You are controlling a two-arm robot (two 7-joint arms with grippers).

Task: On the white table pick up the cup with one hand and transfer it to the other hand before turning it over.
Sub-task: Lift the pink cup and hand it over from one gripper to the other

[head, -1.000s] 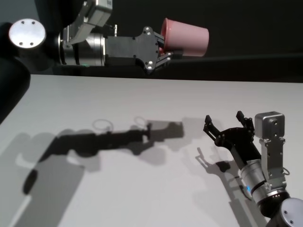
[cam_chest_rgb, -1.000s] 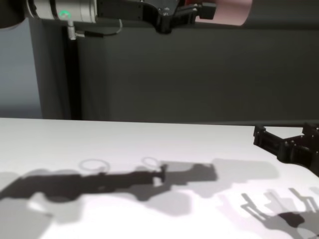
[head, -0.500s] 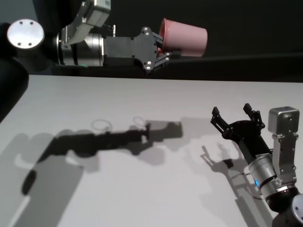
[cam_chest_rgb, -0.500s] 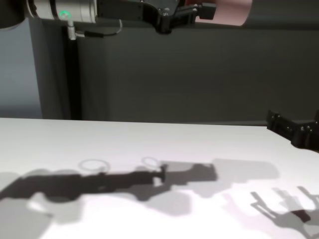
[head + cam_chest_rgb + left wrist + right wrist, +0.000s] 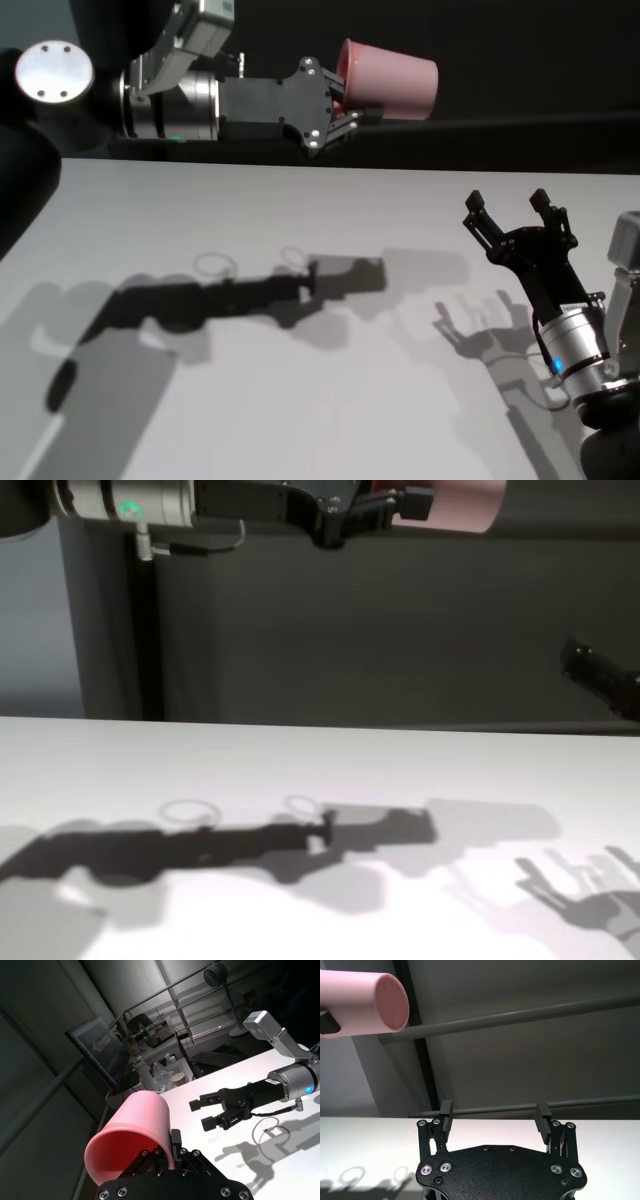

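Head view: left end effector (image 5: 345, 112) grips the cup (image 5: 388, 79) sideways aloft; right end effector (image 5: 512, 213) gapes below.

The left gripper (image 5: 340, 105) is a flat matte-black plate housing studded with small silver screws, ending in thin black linkage fingers. Behind it sits a polished silver cylindrical wrist with a small green light, a grey boxy module mounted on top, and a round silver cap with four holes on the black arm. The right gripper (image 5: 512, 212) has the same black body and two black fingers (image 5: 446, 1110), a silver wrist ring showing a blue light, a grey box, and a thin looping cable.
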